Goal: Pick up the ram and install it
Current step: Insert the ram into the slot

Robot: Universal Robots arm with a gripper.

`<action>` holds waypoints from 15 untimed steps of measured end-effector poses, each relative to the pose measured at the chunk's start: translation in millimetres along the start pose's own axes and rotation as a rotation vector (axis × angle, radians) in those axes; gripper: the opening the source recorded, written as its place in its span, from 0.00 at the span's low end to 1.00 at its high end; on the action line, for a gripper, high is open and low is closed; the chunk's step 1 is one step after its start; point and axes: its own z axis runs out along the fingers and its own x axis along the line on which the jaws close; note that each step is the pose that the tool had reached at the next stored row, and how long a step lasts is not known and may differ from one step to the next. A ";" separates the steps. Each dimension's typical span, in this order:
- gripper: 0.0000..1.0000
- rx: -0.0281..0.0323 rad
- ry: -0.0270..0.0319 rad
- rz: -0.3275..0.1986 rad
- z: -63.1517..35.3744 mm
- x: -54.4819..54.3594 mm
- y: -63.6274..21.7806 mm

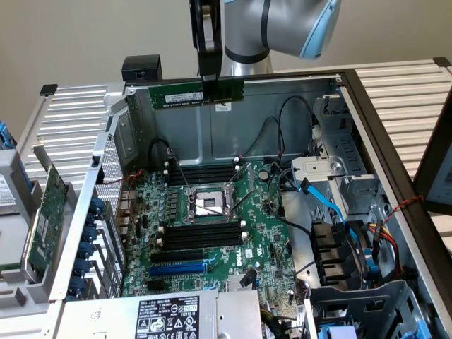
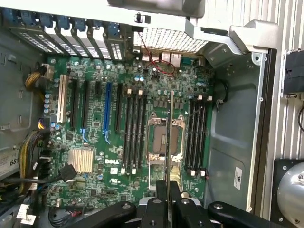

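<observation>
- The end effector is pinching the ram, its fingers closed on either side of the thin stick.
- The ram hangs in the air above the open computer case, its pale label facing the exterior view.
- From the wrist, I see the ram edge-on, passing over the processor socket.
- Black memory slots run on both sides of that socket, on the green motherboard.
- A larger green expansion card stands outside the case, at the exterior view's left.
</observation>
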 end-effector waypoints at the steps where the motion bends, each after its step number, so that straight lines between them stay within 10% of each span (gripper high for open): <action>1: 0.14 0.0001 -0.0031 0.000 0.9 0.1 -0.2; 11: 0.14 -0.0033 -0.0104 0.001 5.1 1.6 -1.1; 15: 0.14 -0.0048 0.0218 0.000 6.7 1.8 -1.0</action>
